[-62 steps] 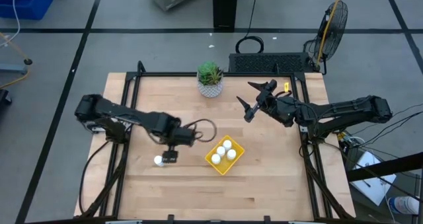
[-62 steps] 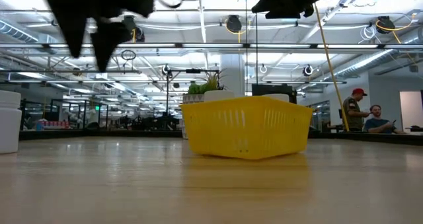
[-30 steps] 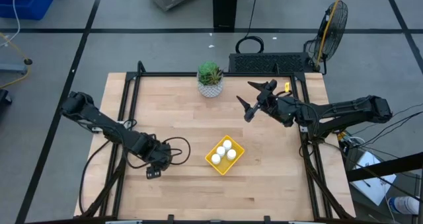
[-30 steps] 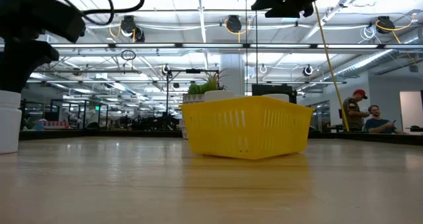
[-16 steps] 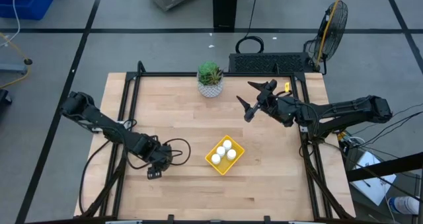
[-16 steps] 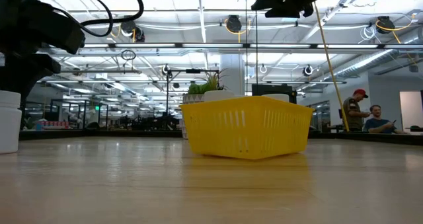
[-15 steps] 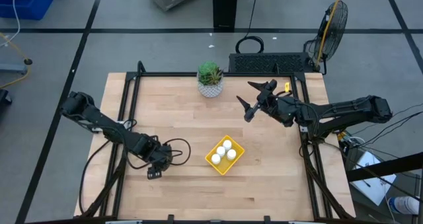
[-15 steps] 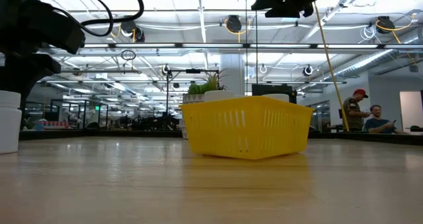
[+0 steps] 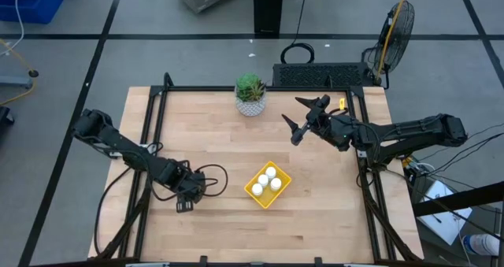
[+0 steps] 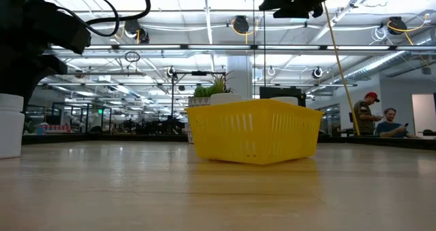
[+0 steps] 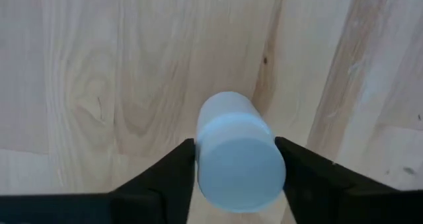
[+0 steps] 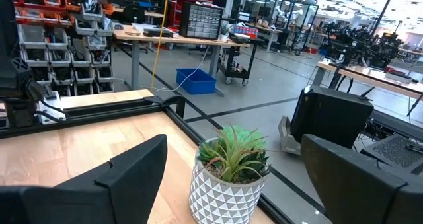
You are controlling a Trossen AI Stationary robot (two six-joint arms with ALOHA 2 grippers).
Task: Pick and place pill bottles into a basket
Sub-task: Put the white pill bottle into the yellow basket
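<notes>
One white pill bottle (image 11: 228, 118) stands upright on its base on the wooden table, near the left front; the low view shows it at the picture's left edge (image 10: 8, 125). My left gripper (image 9: 183, 205) hangs over it, pointing down, shut on it and hiding it in the high view. The yellow basket (image 9: 253, 193) sits at mid-table with several white bottles (image 9: 269, 179) in it. My right gripper (image 9: 302, 113) waits open in the air over the far right of the table. My left gripper pinches the pill bottle's upper part, at the sides of its cap (image 11: 201, 158), between its two fingers (image 11: 173, 166). The fingers come from above, pointing down. The bottle is upright, and in the low view its base is on the table.
A white patterned plant pot (image 9: 250, 94) with a green plant stands at the table's far edge, near my right gripper. A dark frame (image 9: 153, 101) borders the table. Bare wood lies between the held bottle and the basket.
In the low view my left gripper has come down a little around the pill bottle, which stands where it was. My right arm has kept still.
</notes>
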